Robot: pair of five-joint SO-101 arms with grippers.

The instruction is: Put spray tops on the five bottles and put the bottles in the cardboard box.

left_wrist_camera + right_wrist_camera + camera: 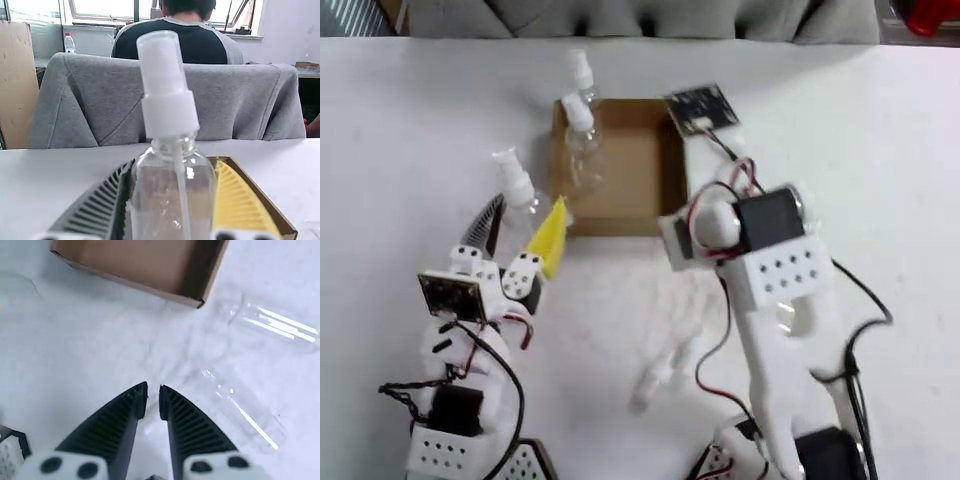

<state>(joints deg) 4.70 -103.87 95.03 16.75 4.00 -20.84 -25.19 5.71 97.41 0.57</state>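
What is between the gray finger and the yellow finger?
A clear bottle with a white spray top stands between those fingers, seen in the left wrist view.

Side by side, two white plastic robot arms. The left arm [435, 350] ends in the left gripper [530, 200], which pairs a dark grey ribbed finger [485, 225] with a bright yellow finger [550, 238]. A small square circuit board [450, 292] sits at its wrist. A black cable [510, 400] and a red cable [525, 330] loop past a black motor block [457, 408]. Rows of round holes dot its white base casing [440, 455].

The right arm [780, 340] is a thicker white shell with a black servo housing [768, 215], a perforated white plate [780, 270], a red wire [705, 375] and a dark wrist board [700, 108]. The right gripper [152, 387] has two black ribbed fingers [115, 425] on white mounts [65, 465].
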